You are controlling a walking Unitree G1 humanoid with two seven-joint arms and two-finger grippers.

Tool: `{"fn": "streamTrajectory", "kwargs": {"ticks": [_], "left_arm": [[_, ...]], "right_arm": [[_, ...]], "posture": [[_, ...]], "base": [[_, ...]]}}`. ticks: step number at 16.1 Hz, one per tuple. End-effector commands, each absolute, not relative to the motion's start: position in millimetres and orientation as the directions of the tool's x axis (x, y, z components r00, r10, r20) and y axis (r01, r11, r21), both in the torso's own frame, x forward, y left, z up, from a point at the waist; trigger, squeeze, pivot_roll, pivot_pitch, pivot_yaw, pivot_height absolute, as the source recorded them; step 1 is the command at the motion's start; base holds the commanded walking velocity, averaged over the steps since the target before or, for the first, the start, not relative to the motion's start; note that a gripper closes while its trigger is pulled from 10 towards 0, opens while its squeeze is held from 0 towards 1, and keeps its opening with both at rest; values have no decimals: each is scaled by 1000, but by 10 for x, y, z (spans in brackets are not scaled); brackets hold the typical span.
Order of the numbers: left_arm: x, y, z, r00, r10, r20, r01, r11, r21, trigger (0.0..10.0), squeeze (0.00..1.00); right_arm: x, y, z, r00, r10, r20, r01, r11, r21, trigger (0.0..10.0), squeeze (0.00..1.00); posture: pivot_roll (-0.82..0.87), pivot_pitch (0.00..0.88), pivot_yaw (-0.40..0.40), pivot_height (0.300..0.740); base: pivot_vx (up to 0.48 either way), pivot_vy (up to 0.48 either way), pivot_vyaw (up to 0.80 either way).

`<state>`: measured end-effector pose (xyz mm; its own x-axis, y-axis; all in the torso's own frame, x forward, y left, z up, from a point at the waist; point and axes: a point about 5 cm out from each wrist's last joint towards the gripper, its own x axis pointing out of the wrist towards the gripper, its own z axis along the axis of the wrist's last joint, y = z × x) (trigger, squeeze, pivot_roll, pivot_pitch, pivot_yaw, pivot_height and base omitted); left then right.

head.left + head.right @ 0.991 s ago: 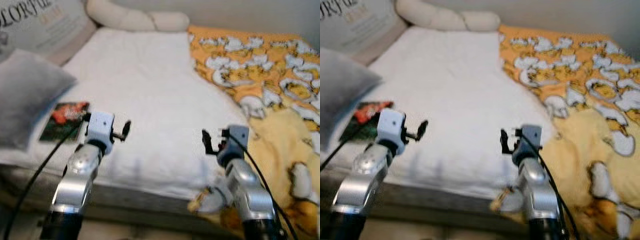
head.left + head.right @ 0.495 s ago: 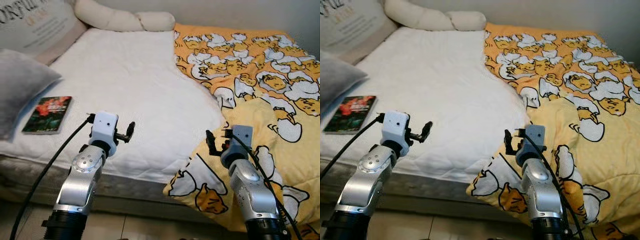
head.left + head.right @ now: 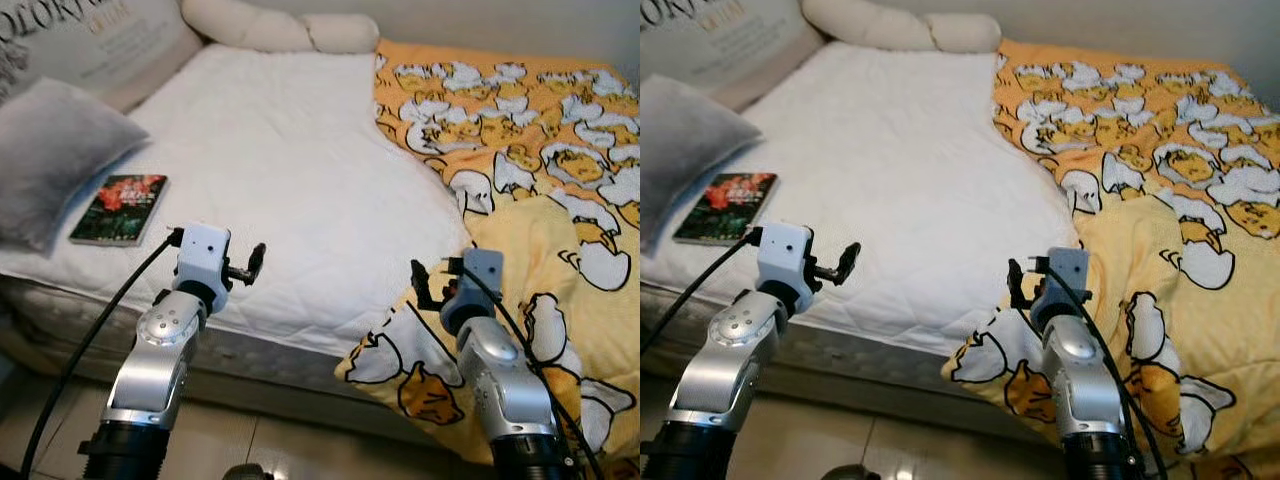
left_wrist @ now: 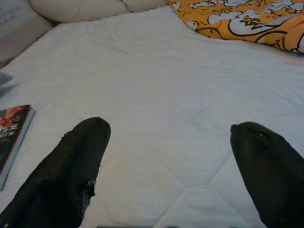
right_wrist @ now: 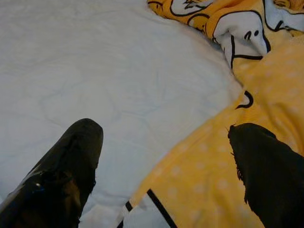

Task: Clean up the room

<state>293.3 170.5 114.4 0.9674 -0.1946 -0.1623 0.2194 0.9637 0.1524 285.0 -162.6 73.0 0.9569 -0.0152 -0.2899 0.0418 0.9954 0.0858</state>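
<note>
Currently the left gripper (image 3: 252,264) hovers over the near edge of the bed (image 3: 290,170), fingers spread wide with nothing between them; in its wrist view the two black fingertips (image 4: 78,161) stand well apart above bare white quilting. Right gripper (image 3: 418,284) also hovers at the bed's near edge, fingers likewise spread and empty, positioned where the yellow duvet (image 3: 540,200) spills over the white mattress cover; its wrist view shows one fingertip (image 5: 71,161) over the white cover and the other over the yellow fabric. Both silver arms reach up from the bottom of the head views, a black cable running along each. Book (image 3: 120,194), dark cover with a red picture, lies flat on the bed near its front-left corner, well apart from the left gripper and to that gripper's left. Grey pillow (image 3: 55,155) sits on the bed just beside the book, on the side farther left. Printed cushion (image 3: 110,45) with lettering leans at the bed's far-left corner. Cream bolster (image 3: 280,30) lies along the head of the bed. Duvet, orange and yellow with a cartoon egg print, covers the right part of the bed and hangs off the front edge toward the tiled floor (image 3: 230,440).
</note>
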Motion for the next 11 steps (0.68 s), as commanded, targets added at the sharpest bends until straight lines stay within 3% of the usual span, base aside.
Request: {"fn": "streamTrajectory", "kwargs": {"ticks": [1, 11], "left_arm": [[2954, 1705, 1172, 967, -201, -157, 225, 962, 153, 10000, 0], [2958, 1712, 1175, 966, -205, -159, 229, 962, 150, 10000, 0]], "right_arm": [[2875, -1623, 756, 957, -14, -289, 38, 996, 76, 10000, 0], [2886, -1616, 758, 957, 6, -289, 14, 998, 68, 10000, 0]], "posture": [[15, 0, -1, 740], [18, 0, -1, 740]], "base": [[274, 0, 0], [301, 0, -67]]}}
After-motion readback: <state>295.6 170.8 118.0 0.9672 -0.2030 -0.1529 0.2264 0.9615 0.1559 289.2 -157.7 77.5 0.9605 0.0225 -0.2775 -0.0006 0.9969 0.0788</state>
